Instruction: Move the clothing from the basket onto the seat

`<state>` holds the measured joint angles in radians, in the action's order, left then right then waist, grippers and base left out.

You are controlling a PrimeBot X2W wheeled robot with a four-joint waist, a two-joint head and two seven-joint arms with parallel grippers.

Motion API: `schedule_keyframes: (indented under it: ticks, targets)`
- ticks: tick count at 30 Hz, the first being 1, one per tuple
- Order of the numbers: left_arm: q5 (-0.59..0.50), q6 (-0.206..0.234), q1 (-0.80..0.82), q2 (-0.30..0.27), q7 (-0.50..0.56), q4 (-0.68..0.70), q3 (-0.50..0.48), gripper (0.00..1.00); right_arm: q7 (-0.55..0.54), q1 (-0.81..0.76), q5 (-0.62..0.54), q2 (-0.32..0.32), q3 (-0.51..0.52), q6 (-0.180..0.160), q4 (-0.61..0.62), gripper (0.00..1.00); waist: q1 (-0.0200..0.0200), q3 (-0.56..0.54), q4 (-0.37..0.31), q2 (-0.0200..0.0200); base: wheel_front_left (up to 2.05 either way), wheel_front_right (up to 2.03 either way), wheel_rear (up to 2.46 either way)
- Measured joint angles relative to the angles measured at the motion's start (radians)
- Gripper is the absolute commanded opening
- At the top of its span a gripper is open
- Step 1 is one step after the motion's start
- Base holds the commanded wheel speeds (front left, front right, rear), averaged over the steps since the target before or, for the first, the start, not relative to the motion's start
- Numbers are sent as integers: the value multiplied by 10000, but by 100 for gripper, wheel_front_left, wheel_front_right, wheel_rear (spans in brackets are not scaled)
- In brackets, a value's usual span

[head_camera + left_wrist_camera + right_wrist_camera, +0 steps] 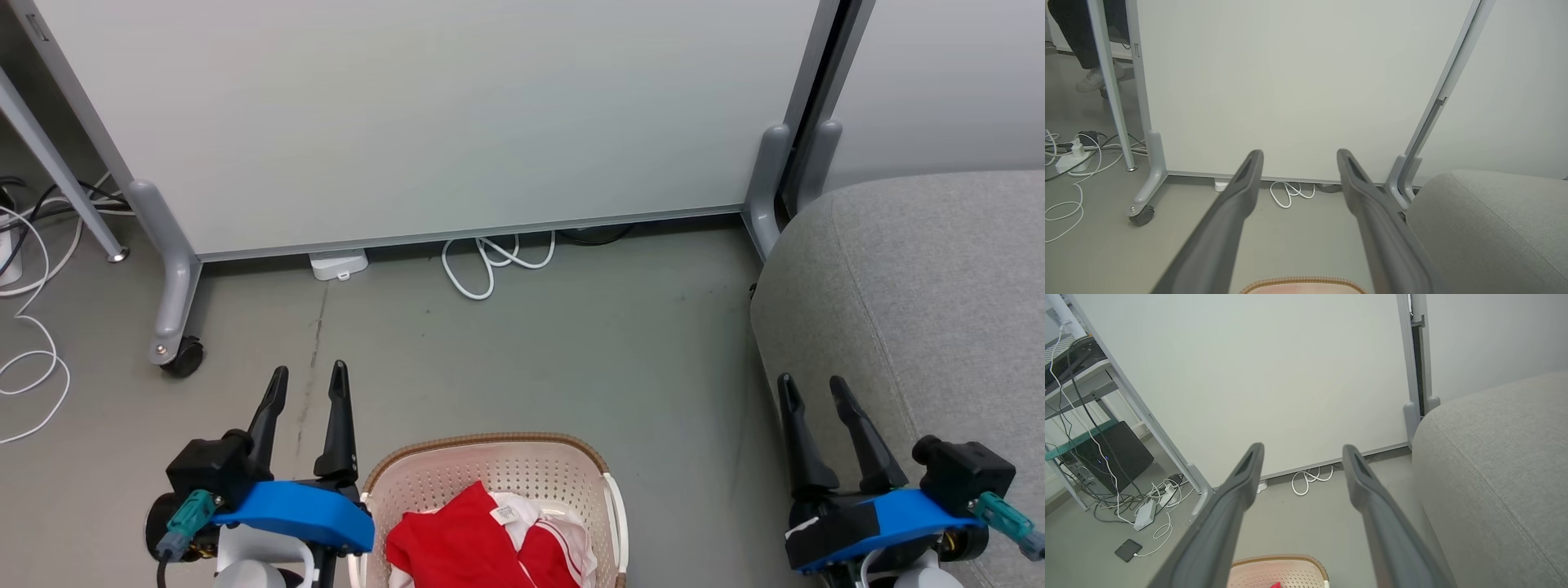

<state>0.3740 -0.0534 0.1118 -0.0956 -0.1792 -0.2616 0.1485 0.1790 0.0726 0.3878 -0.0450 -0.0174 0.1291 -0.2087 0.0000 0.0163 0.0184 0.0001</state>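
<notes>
The red clothing (478, 539) with white trim and a small label lies bunched in the cream basket (490, 461), which stands on the floor at the bottom middle of the head view; a red scrap of clothing (1276, 585) peeks at the right wrist view's bottom edge. The grey seat (922, 302) fills the right side. My left gripper (309, 380) hovers open just left of the basket, holding nothing. Open as well, my right gripper (812, 390) sits in front of the seat's near edge. The basket rim (1300, 281) and seat (1490, 228) show in the left wrist view.
A white partition panel (424, 122) on grey wheeled feet (175, 347) stands across the back. White cables (494, 261) coil under it and more cables (33, 359) trail at the left. A person's shoe (1096, 79) shows behind the panel. Bare floor (571, 351) lies between basket and partition.
</notes>
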Motion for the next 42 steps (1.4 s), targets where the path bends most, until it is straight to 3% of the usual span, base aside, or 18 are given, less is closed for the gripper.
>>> schedule_keyframes:
  ticks: [20, 42]
  targets:
    - [-1655, -178, 88, 63, -430, -249, 136, 100, 428, -7, -1848, -12, -92, 2, -136, 100, 0, 16, 30, 0, 0, 0, 0]
    - [-2675, -606, 194, 314, -825, -1195, -38, 100, 823, -12, -3344, -23, -109, 13, -449, 100, 0, 63, 72, 0, 0, 0, 0]
